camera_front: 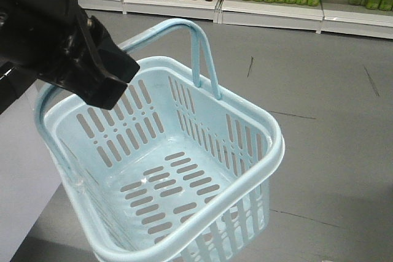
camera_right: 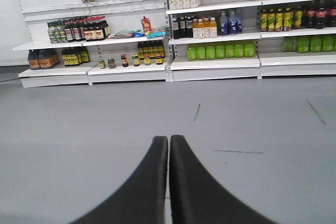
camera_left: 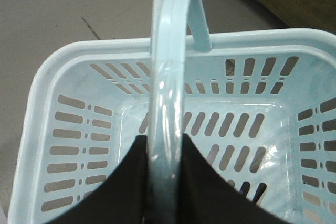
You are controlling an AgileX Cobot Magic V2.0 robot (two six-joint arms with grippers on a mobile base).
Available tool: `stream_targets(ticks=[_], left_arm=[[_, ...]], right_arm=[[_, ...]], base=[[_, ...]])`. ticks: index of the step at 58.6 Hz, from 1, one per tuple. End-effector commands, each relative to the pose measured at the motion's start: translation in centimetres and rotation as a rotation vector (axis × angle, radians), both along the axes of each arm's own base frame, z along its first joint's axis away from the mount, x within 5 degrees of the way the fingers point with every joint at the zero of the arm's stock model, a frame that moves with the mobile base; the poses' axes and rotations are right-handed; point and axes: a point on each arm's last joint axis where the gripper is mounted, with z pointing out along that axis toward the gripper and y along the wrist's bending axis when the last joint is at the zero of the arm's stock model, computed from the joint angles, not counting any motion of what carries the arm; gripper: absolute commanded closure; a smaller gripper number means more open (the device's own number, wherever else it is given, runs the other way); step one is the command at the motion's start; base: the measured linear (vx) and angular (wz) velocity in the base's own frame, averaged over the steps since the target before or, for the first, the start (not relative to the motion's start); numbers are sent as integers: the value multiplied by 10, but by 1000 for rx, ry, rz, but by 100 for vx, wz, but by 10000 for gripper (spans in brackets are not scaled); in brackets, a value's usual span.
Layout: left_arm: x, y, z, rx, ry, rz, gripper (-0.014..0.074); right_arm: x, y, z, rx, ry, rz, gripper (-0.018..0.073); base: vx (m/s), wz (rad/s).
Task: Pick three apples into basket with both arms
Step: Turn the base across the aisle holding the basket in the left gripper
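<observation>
From the front view, your left arm (camera_front: 61,35) reaches in from the upper left, its black end over the far-left rim of the pale-blue basket (camera_front: 270,145). The basket hangs tilted just below and to the right of that end, above the grey floor (camera_front: 331,90). One loop handle (camera_front: 196,41) rises from the far rim and runs back behind the arm. You cannot read the jaws from here

From the left wrist view, your left gripper (camera_left: 161,139) is clamped on that handle: one black finger (camera_left: 126,177) sits on each side of the pale-blue bar, tight against it. The bar arches away from the gripper, and the basket's slotted bottom lies straight below it

From the right wrist view, your right gripper (camera_right: 169,139) is closed, its two black fingers pressed together at the tips. It points out over the floor, with shelves (camera_right: 210,61) of bottles and jars well ahead of it
</observation>
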Motion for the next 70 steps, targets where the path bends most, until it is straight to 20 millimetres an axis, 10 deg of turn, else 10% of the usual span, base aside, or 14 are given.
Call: stream_targets(ticks=[1, 70], left_arm=[[-7, 6, 17, -76, -61, 8, 602], [-7, 6, 17, -76, -61, 8, 602]], right_arm=[[0, 1, 3, -11, -71, 7, 564], [0, 1, 3, -11, -71, 7, 564]], base=[[17, 17], [22, -11]])
